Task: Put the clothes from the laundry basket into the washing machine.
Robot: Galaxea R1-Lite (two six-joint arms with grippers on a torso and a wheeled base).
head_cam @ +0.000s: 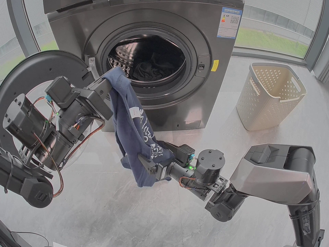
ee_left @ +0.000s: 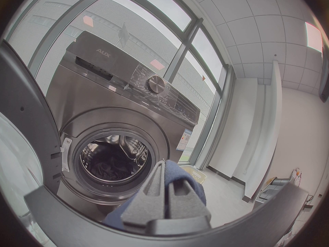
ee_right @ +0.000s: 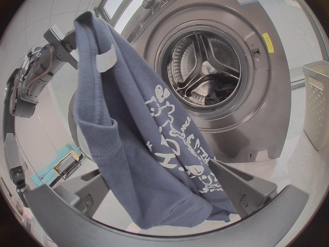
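The left gripper point(ee_left: 168, 174) is clamping its fingers on the shirt point(head_cam: 133, 120) in front of the open washer point(head_cam: 205, 96). The shirt is hanging down between the fingers of the right gripper point(ee_right: 156, 170), which are standing wide apart.

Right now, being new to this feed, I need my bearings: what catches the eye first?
A blue shirt hangs before the washer, its top pinched in the left gripper near the open mouth, its lower part draped through the right gripper, fingers open. Dark clothes lie inside the washer; a basket stands to its right.
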